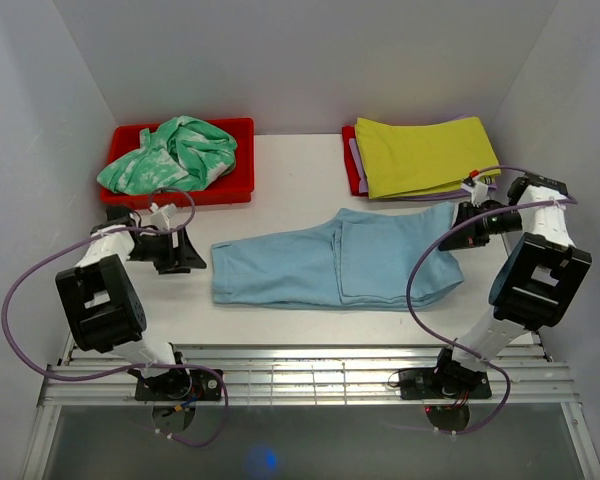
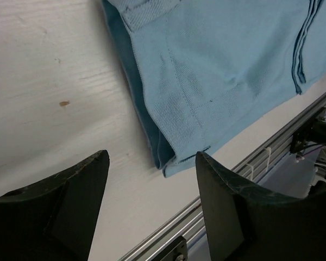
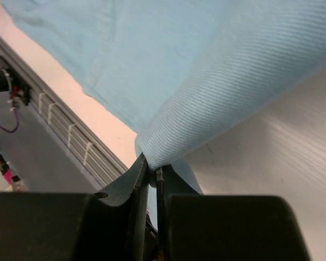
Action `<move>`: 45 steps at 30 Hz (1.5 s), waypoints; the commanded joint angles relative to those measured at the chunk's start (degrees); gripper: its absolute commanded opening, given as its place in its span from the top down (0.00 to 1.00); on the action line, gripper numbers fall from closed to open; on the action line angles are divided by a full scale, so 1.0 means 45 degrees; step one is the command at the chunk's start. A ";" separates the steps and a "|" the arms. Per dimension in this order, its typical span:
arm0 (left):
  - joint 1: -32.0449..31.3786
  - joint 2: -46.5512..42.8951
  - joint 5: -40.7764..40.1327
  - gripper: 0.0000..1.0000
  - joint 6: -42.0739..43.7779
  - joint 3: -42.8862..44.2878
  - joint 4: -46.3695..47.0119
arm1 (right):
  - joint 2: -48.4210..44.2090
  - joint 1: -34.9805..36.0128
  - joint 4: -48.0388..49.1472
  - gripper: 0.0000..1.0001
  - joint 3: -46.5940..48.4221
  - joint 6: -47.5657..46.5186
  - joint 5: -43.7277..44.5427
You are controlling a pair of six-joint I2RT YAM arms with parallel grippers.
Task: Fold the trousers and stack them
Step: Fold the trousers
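Sky-blue trousers (image 1: 330,265) lie long axis left-to-right on table (image 1: 280,165). Right gripper (image 3: 152,168) clenched on right end. Left gripper (image 2: 152,163) spread, empty, just beside left end.

The trousers (image 1: 330,268) are soft, matt, finely ribbed cloth; the table (image 1: 285,175) under them is matt, faintly grained; the tray (image 1: 235,190) beyond them, smooth plastic.

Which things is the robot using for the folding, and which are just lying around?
For the job:
- blue trousers
- right hand, pinching the trousers
- left hand, open near their other end

Just lying about:
- green-and-white garment in a red tray
- yellow cloth
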 commanded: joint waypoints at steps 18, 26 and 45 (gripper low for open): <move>-0.1457 0.2793 0.1608 0.78 -0.2139 -0.0630 0.1972 | -0.1295 0.7328 0.6799 0.92 -0.0056 0.7505 -0.4029; -0.1594 0.2911 0.1140 1.00 -0.2627 -0.0767 0.2441 | -0.0396 1.0220 1.0684 0.92 0.0119 1.0552 -0.3307; -0.2160 0.2442 0.0553 1.00 -0.3253 -0.1119 0.2832 | 0.3334 1.4345 1.6528 0.92 0.2365 1.6022 -0.1743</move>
